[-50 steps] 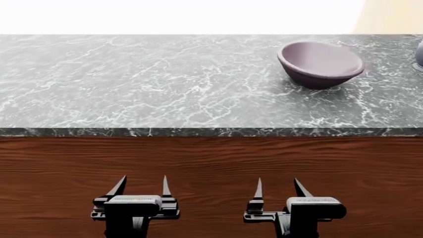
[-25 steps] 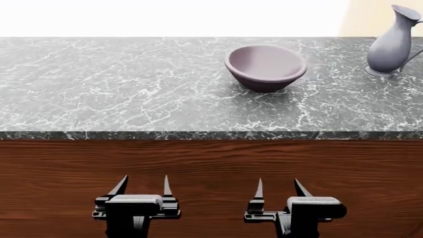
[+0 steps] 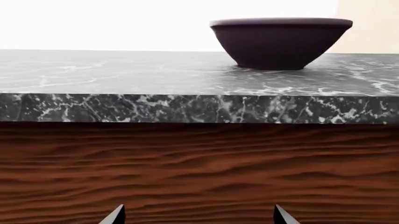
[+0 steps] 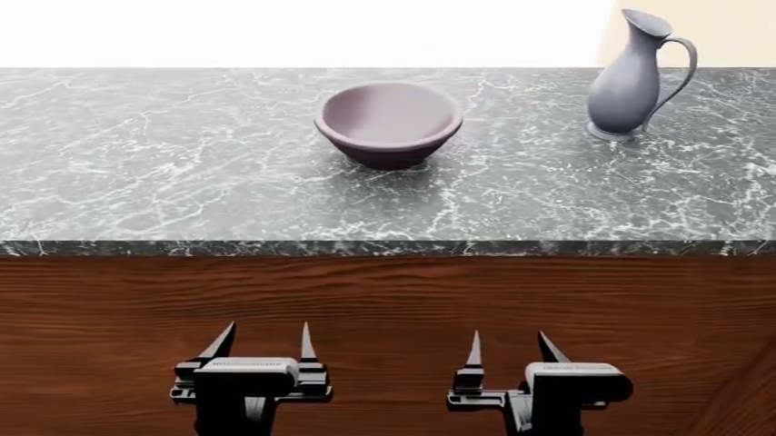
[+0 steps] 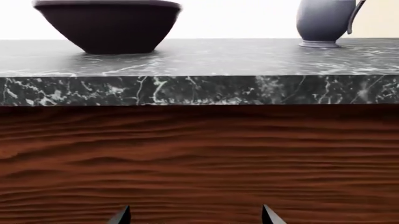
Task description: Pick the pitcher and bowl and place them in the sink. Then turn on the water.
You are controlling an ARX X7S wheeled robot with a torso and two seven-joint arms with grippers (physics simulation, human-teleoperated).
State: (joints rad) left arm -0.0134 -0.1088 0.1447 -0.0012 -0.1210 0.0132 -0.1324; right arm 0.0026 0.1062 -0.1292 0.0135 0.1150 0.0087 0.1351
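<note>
A grey-veined marble counter [image 4: 182, 163] tops a cabinet front of reddish wood grain [image 4: 388, 309], with a bright blank wall behind; no sink or faucet shows in any view. Low in front of the wood, below the counter's edge, the left gripper [image 4: 262, 341] and the right gripper [image 4: 514, 347] both hang with their pointed fingers spread apart and nothing between them. Both wrist views look straight at the cabinet face, with only fingertips showing. Outward from there, taking the bowl [image 4: 390, 122] as the landmark: it sits upright on the counter, well back from the front edge, above and beyond the gap between the two grippers, so neither arm is clearly nearer, though the left wrist view frames it more squarely [image 3: 281, 42]. The pitcher [image 4: 631, 77] stands upright well to the right of the bowl and a little farther back, long axis vertical, its handle turned away from the bowl; it lies on the right arm's side. Either grasp would likely call first for raising that arm above the counter edge.
</note>
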